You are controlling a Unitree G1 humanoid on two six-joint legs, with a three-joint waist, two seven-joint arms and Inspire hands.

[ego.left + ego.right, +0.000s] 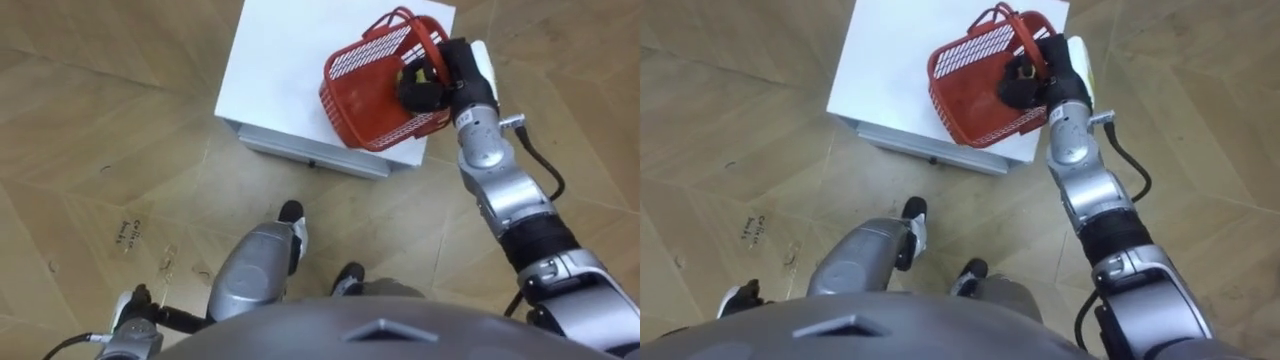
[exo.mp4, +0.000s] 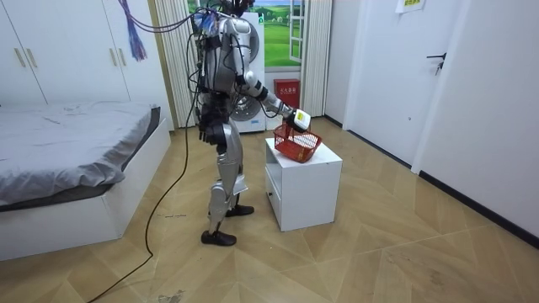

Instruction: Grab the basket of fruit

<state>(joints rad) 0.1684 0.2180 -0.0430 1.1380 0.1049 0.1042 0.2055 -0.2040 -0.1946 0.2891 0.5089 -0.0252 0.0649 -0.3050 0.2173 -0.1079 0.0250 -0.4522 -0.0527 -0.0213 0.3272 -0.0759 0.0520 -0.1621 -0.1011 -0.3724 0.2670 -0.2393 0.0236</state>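
Observation:
A red plastic mesh basket point(image 1: 365, 100) sits tilted over the near right corner of a white cabinet point(image 1: 280, 60). Its two handles are gathered at its right side. My right hand point(image 1: 428, 85) reaches in from the right, its dark fingers curled round those handles. I cannot tell whether the basket's base still touches the cabinet top. In the room view I stand upright at the cabinet point(image 2: 303, 181), with my right arm stretched out to the basket point(image 2: 295, 145). My left hand point(image 1: 130, 312) hangs low by my hip.
The cabinet has a drawer front point(image 1: 310, 150) facing me and stands on a wooden herringbone floor point(image 1: 100, 120). A bed point(image 2: 67, 151) lies at the room view's left. Open floor surrounds the cabinet on its other sides.

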